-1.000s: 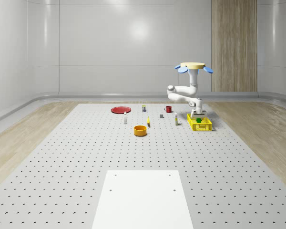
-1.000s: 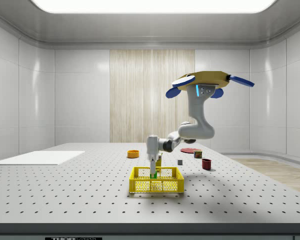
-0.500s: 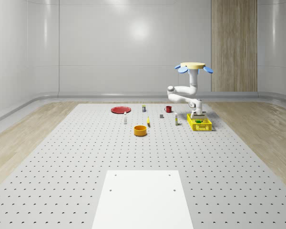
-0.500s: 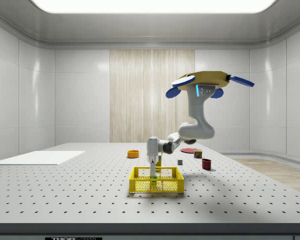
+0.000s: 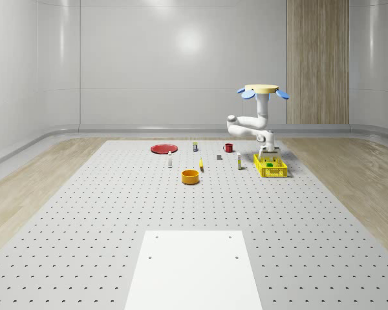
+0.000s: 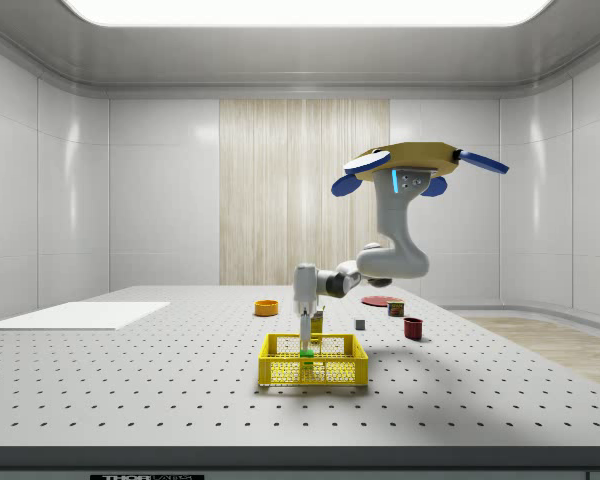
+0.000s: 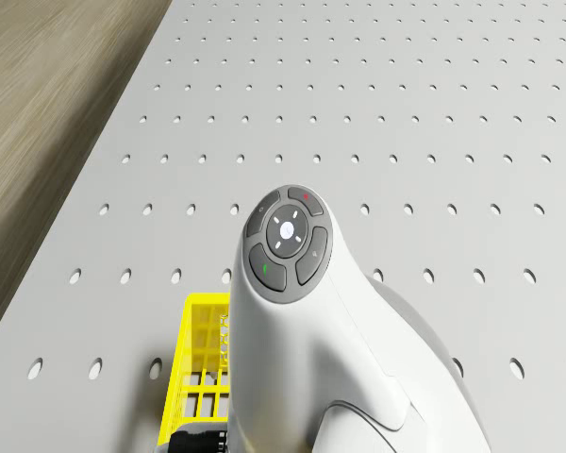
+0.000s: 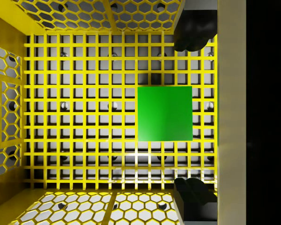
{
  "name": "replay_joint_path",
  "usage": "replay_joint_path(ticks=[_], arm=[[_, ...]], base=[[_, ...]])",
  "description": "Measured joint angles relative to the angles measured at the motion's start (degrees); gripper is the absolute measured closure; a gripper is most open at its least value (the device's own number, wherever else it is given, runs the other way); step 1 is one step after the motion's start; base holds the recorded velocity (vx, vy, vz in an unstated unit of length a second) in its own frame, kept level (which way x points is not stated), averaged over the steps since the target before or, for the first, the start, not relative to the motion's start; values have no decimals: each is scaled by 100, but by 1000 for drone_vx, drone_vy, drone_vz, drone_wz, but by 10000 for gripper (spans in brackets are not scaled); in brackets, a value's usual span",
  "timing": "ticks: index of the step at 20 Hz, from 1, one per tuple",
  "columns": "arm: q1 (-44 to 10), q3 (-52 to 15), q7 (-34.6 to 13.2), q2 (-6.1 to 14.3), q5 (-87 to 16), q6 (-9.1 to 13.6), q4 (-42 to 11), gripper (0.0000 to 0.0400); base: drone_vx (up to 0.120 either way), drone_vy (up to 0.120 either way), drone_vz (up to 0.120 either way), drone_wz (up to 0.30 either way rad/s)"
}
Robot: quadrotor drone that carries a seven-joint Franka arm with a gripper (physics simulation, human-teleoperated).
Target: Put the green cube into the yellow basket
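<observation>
Arm has risen, jaws apart above green cube (image 8: 165, 113) in yellow basket (image 8: 9, 117).

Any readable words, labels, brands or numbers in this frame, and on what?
One word can be read.
A dark strip on the table's front edge in the side view carries lettering, cut off at the bottom but readable as "THORLABS".
The green cube and yellow basket bear no markings.

You can see the cube (image 8: 165, 113) lying in the basket (image 6: 313, 361) on the table (image 5: 116, 213), the gripper (image 6: 306, 338) just above it, the drone (image 6: 410, 165) hovering higher toward the side view's right, and the bowl (image 5: 191, 176) well apart.
</observation>
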State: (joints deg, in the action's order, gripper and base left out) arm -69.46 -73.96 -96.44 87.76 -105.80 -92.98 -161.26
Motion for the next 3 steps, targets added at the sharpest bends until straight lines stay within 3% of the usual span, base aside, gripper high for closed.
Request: replay_joint_path(ticks=[3], arm=[[8, -76, -3, 5, 73, 24, -18, 1]], base=[[0, 0, 0, 0]])
